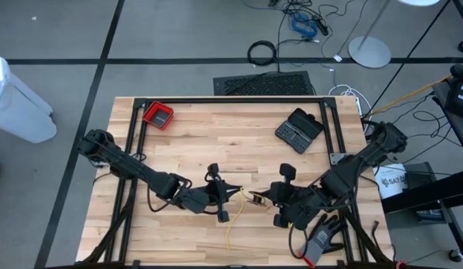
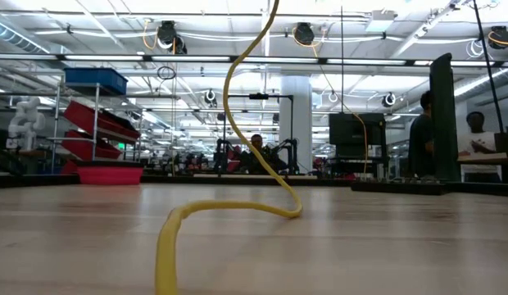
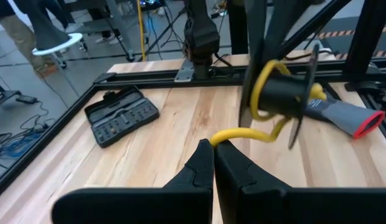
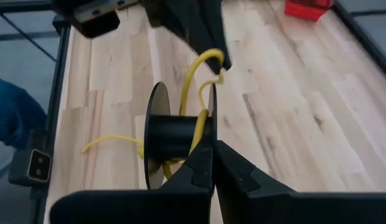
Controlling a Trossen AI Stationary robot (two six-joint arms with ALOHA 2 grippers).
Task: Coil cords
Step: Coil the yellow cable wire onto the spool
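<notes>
While the high view shows the thin yellow cord [image 1: 230, 224] trailing toward the near edge of the pale wooden table [image 1: 216, 134], the left gripper [image 1: 233, 193] and right gripper [image 1: 263, 200] meet mid-table. In the left wrist view, closed fingers pinch the cord; limp and light, it wants holding partway along. In the right wrist view, the clamped right gripper holds a black plastic spool [image 4: 171, 138] carrying loose yellow turns.

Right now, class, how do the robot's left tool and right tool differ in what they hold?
The left tool pinches the yellow cord partway along; the right tool grips the black spool at one flange. The left tool reaches in from the left of the table, the right tool from its right. Both are shut and face each other.
</notes>
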